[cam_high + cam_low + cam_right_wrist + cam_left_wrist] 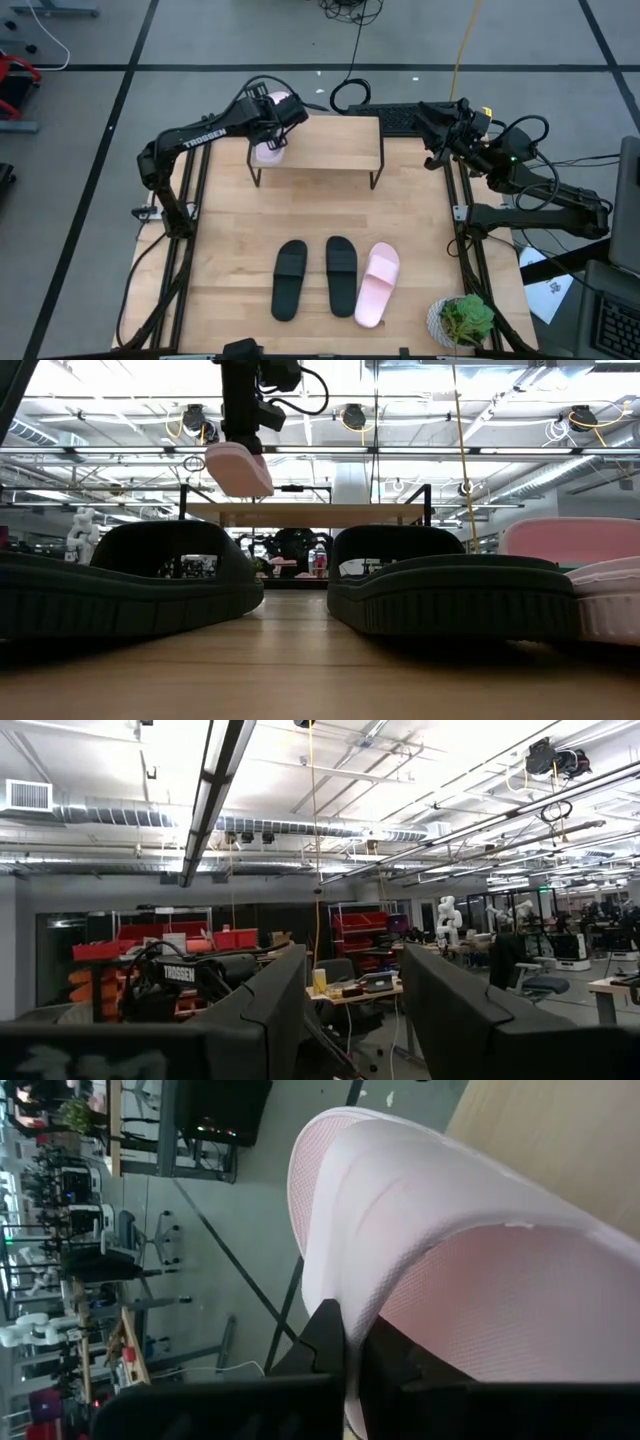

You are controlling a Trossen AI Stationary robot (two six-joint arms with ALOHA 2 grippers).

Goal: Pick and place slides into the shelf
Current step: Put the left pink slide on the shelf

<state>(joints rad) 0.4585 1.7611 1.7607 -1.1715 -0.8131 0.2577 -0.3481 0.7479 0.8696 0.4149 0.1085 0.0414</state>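
A small potted plant (463,320) sits at my table's (420,230) front right corner; a black cable coil (349,96) lies on the floor beyond the back edge.

"TROSSEN" (white letters) runs along the left arm (205,138).

The two jointed black arms were matte and slim; the left arm (200,137) bore white "TROSSEN" lettering; looped black cables trailed along the right arm (520,170).
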